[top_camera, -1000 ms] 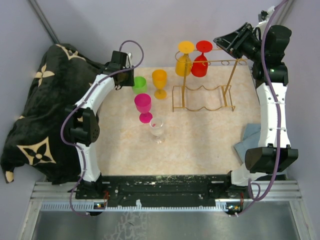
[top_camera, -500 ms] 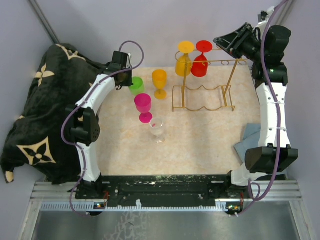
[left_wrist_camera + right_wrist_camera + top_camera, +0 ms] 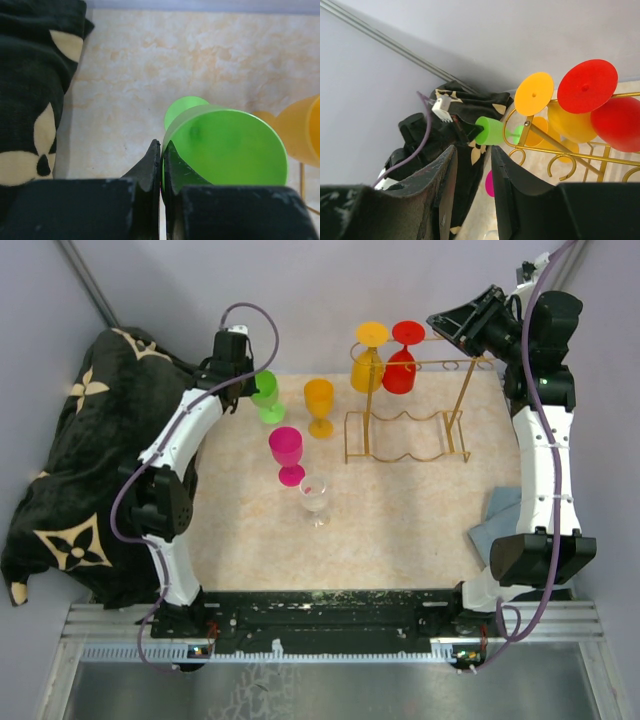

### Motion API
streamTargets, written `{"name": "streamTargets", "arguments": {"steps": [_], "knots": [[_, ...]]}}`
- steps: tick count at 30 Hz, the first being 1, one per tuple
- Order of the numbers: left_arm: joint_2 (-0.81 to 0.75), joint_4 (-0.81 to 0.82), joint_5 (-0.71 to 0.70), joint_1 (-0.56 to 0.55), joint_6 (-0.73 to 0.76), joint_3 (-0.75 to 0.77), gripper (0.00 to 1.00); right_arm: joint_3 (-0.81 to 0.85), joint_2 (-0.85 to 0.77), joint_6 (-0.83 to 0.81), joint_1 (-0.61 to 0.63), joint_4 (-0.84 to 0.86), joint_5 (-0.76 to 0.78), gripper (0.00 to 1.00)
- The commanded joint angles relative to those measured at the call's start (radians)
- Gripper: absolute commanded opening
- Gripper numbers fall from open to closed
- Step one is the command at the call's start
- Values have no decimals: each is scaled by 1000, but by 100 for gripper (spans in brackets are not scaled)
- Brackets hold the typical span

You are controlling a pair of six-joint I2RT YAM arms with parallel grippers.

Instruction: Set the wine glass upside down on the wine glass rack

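The green wine glass [image 3: 225, 150] looks like light, stiff, smooth plastic, so a hold on its thin rim may pivot; the stem seems a surer place. The left pincer [image 3: 161, 146] is clamped on that rim, with the tipped bowl just to its right. The wine glass rack [image 3: 366, 420] stands farther right. The right pincer [image 3: 472, 150] gapes empty.

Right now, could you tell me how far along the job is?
Done: the yellow glass and red glass hang upside down on the rack. In hand: the left gripper grips the green glass by its rim. Left: orange glass, pink glass and clear glass stand on the table.
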Motion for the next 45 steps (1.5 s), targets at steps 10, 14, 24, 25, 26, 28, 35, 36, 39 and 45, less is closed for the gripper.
{"name": "streamTargets", "arguments": {"steps": [10,14,24,25,26,28,35,36,39,45], "knots": [[-259,380,155,-9,-115,-15,0,-39,-72,9,-5,88,-17,34],[-302,490,279,-8,-193,-21,0,-54,-78,10,-4,101,-19,34],[-338,835,756,73,-567,-105,0,-72,-89,0,-5,116,-24,34],[-329,890,817,89,-638,-116,0,-74,-89,2,-5,123,-26,34],[-316,950,867,106,-707,-122,0,-79,-89,7,-4,133,-31,34],[-285,1057,958,129,-829,-127,0,-88,-87,18,-5,157,-47,34],[-151,1483,1143,147,-1262,-91,0,-143,-80,117,-4,337,-181,34],[-126,1546,1153,147,-1336,-80,0,-157,-77,144,-2,379,-205,34],[-74,1712,1148,146,-1516,-63,0,-188,-69,223,5,492,-257,35],[-91,1782,1123,121,-1588,-99,0,-232,-26,417,29,791,-348,34]]}}
